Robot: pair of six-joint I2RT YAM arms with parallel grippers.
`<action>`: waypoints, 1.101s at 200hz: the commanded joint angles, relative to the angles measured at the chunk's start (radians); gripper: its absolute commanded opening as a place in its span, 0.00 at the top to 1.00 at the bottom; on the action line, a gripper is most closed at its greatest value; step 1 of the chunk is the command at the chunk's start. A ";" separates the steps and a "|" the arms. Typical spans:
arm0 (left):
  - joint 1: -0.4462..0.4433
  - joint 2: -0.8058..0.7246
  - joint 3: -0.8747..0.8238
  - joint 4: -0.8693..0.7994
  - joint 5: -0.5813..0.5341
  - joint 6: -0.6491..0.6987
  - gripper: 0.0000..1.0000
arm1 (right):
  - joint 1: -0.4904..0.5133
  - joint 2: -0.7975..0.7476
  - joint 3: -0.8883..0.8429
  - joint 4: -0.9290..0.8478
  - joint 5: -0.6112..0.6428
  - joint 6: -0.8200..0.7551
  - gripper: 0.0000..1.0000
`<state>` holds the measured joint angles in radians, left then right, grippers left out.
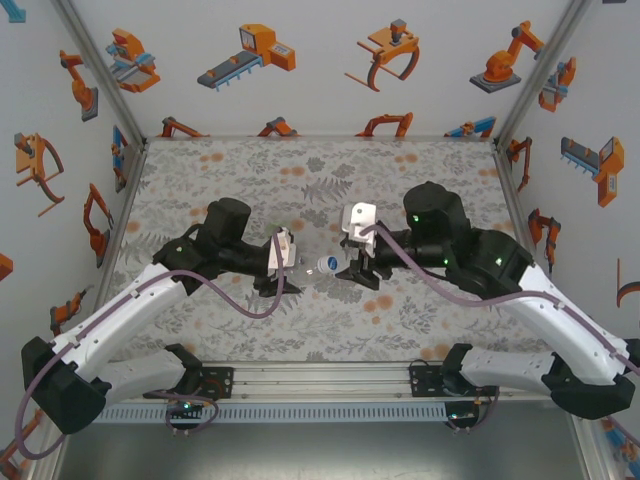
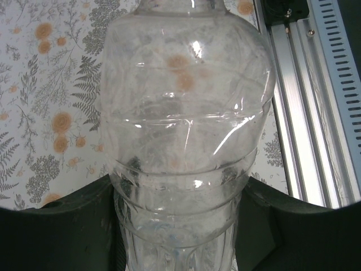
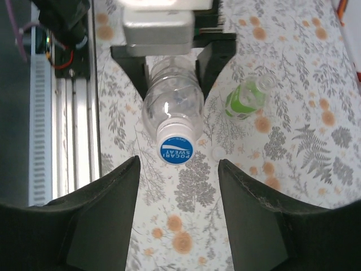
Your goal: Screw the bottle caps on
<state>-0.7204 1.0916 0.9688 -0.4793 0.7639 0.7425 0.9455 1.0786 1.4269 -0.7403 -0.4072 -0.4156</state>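
Bottle meets gripper over the floral cloth (image 1: pixel 420 320): your left gripper (image 3: pixel 172 84) is clamped round the body of the clear bottle (image 3: pixel 172 110). It holds the bottle tilted, seemingly off the cloth, with the neck pointing straight at the other arm. That pose looks chosen to steady the bottle while the cap is turned from the open end.

The blue-topped cap (image 3: pixel 176 149), printed Pocari Sweat, sits on the clear bottle's mouth; how far it is threaded you cannot tell. Your right gripper (image 3: pixel 177 183) faces that capped end with its jaws spread and nothing between them. The cap lies just ahead of the fingertips and centred on the gap, but not yet inside it.

Near the clear bottle's shoulder, the green-tinted bottle (image 3: pixel 246 100) sits on the cloth with its mouth apparently bare; whether it stands or lies is unclear. A small pale round thing (image 3: pixel 216 152), likely the second cap, rests on the cloth just beside the clear bottle's capped end.
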 commanded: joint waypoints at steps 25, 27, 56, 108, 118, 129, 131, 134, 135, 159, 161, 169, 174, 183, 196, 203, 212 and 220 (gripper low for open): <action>-0.004 -0.011 0.023 -0.019 0.058 0.038 1.00 | -0.002 0.019 0.013 -0.009 -0.051 -0.232 0.45; -0.005 -0.011 0.024 -0.019 0.059 0.038 1.00 | -0.002 0.020 0.012 -0.006 -0.051 -0.232 0.45; -0.005 -0.006 0.027 -0.027 0.069 0.043 1.00 | -0.002 0.033 0.000 0.029 -0.074 -0.232 0.47; -0.005 -0.002 0.028 -0.028 0.071 0.042 1.00 | -0.001 0.053 -0.005 0.016 -0.156 -0.232 0.52; -0.004 -0.003 0.029 -0.028 0.071 0.043 1.00 | -0.001 0.056 -0.009 0.013 -0.159 -0.232 0.53; -0.005 -0.004 0.029 -0.028 0.072 0.043 1.00 | -0.001 0.059 -0.014 0.012 -0.155 -0.232 0.54; -0.006 -0.005 0.028 -0.028 0.072 0.042 1.00 | -0.001 0.059 -0.015 0.012 -0.154 -0.232 0.54; -0.006 -0.005 0.030 -0.027 0.072 0.042 1.00 | -0.001 0.059 -0.016 0.013 -0.153 -0.232 0.54; -0.005 -0.005 0.030 -0.028 0.071 0.043 1.00 | -0.001 0.059 -0.017 0.012 -0.153 -0.232 0.54; -0.004 -0.005 0.030 -0.028 0.072 0.043 1.00 | 0.002 0.064 -0.030 0.027 -0.126 -0.230 0.59; -0.005 -0.005 0.030 -0.028 0.072 0.042 1.00 | 0.002 0.064 -0.032 0.030 -0.124 -0.230 0.59; -0.004 -0.005 0.030 -0.028 0.073 0.042 1.00 | 0.004 0.064 -0.035 0.035 -0.116 -0.229 0.59; -0.005 -0.005 0.030 -0.028 0.072 0.042 1.00 | 0.004 0.065 -0.036 0.035 -0.115 -0.230 0.59; -0.006 -0.005 0.029 -0.028 0.071 0.041 1.00 | 0.007 0.066 -0.036 0.034 -0.111 -0.230 0.60; -0.006 -0.005 0.029 -0.028 0.071 0.041 1.00 | 0.009 0.064 -0.037 0.036 -0.106 -0.229 0.64; -0.005 -0.003 0.030 -0.028 0.071 0.041 1.00 | 0.010 0.063 -0.037 0.036 -0.105 -0.229 0.67; -0.006 -0.002 0.031 -0.028 0.071 0.041 1.00 | 0.011 0.063 -0.039 0.036 -0.105 -0.228 0.71; -0.005 -0.003 0.030 -0.028 0.069 0.040 1.00 | 0.013 0.063 -0.041 0.036 -0.107 -0.222 0.74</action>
<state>-0.7204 1.0916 0.9688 -0.4957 0.8013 0.7605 0.9485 1.1435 1.3979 -0.7280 -0.5186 -0.6289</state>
